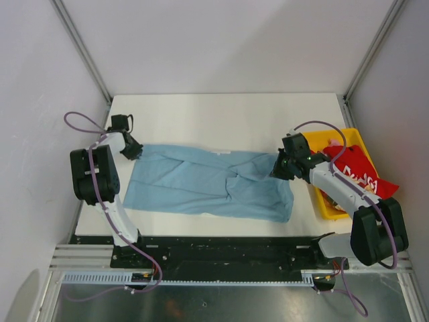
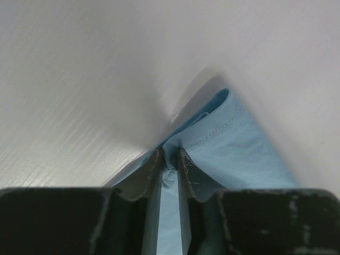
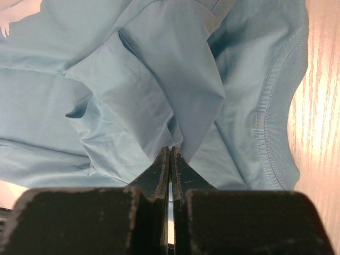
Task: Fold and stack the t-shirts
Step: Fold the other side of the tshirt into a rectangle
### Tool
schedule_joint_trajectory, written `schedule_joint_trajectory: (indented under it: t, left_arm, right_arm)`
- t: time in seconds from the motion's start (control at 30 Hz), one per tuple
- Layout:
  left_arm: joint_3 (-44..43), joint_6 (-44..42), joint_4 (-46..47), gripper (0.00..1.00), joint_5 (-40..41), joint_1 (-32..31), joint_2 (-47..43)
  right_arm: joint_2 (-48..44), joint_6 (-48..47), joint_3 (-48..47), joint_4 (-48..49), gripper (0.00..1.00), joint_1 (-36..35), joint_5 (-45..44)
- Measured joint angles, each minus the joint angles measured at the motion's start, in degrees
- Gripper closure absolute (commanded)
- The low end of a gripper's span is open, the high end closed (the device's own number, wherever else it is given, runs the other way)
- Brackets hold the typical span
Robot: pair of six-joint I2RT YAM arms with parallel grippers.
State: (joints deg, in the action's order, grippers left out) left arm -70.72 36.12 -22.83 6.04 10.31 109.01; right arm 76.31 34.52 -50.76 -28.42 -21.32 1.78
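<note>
Top external view: the left gripper [image 1: 135,153] and right gripper [image 1: 277,168] each pinch one end of the blue shirt [image 1: 201,184].

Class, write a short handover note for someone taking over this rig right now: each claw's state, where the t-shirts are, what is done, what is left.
Left claw: shut on the light blue t-shirt at its far left corner.
Right claw: shut on its far right edge, near the collar.
That shirt lies spread and wrinkled on the table. The red t-shirt hangs over the yellow bin.
Done: blue shirt laid out, gripped at both ends.
Left: fold it, fold the red one, stack both.
</note>
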Motion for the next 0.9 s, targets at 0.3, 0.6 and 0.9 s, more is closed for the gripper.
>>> schedule_joint_trajectory:
  t: [0.3,0.6,0.9]
  left_arm:
    - [-1.05,-0.09,-0.44,0.9,-0.02,0.0,0.02]
    - [-3.93,-0.39,-1.81,0.97,0.24,0.0,0.02]
    - [-5.7,-1.2,-3.28,1.0,2.16,0.0,0.0]
  right_arm:
    - [0.0,0.0,0.0,0.02,1.0,0.0,0.0]
    - [-0.57,0.0,0.04,-0.04,1.0,0.07,-0.04]
    - [-6.49,0.0,0.09,-1.81,1.0,1.86,-0.39]
